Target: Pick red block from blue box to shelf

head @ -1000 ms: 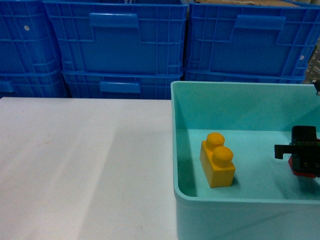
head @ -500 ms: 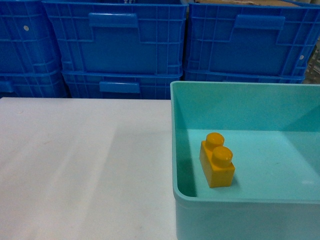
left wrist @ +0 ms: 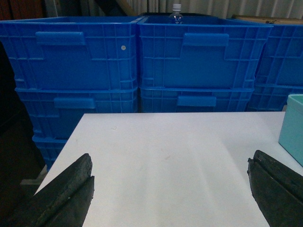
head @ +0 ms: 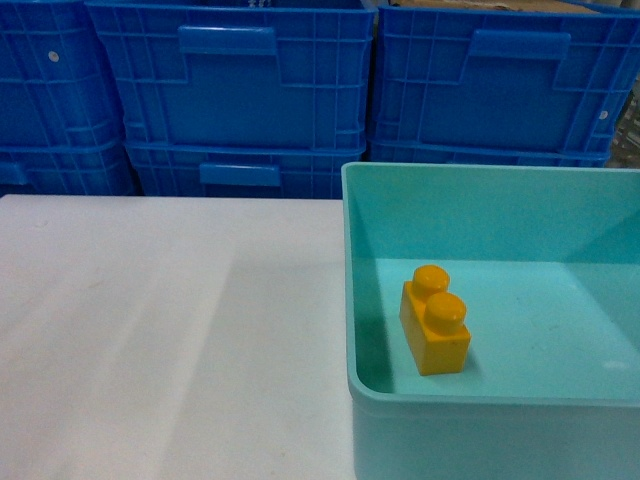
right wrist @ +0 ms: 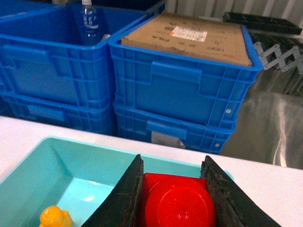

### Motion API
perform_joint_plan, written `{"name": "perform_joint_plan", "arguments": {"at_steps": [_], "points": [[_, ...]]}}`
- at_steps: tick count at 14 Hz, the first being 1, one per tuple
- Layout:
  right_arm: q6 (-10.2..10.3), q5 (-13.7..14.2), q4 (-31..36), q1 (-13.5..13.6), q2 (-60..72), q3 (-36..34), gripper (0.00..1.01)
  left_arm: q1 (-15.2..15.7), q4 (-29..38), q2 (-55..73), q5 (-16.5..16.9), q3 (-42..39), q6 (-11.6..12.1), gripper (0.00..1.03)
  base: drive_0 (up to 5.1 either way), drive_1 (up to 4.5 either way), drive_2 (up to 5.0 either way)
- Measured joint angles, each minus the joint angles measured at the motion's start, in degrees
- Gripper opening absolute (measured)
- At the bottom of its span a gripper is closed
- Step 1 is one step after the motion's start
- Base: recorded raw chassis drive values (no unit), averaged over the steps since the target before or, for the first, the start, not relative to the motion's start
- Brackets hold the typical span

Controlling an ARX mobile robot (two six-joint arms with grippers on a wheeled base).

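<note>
Sitting snug between the two dark fingers of the right gripper, the red block fills the gap completely, its round stud facing the wrist camera and both pads pressed against its sides. The jaws are clamped on it, and it hangs above the blue box, short of the far rim and clear of the floor of the tub. Down inside that tub, near its front left corner, the yellow two-stud brick stands upright on the turquoise bottom; from the head view neither gripper shows at all.

Over on the other side, the left gripper hovers above the white table with its fingers spread wide apart, nothing between them, and only the corner of the tub peeking in at the right edge.

Farther back, dark blue ribbed crates are stacked along the table's far edge. One of them holds a flat cardboard carton, and its neighbour has a plastic water bottle standing in it.
</note>
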Motion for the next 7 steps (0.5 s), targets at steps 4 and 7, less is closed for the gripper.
{"name": "perform_joint_plan", "arguments": {"at_steps": [4,7], "points": [[1.07,-1.44,-0.11,-2.60,-7.21,-4.17,0.29,0.00,0.00,0.00,0.00,0.00,0.00,0.98,0.0,0.00,0.0],[2.82,-0.85,1.03,-1.73,-11.65,-8.48,0.29,0.00,0.00,0.00,0.00,0.00,0.00,0.98,0.0,0.00,0.0]]}}
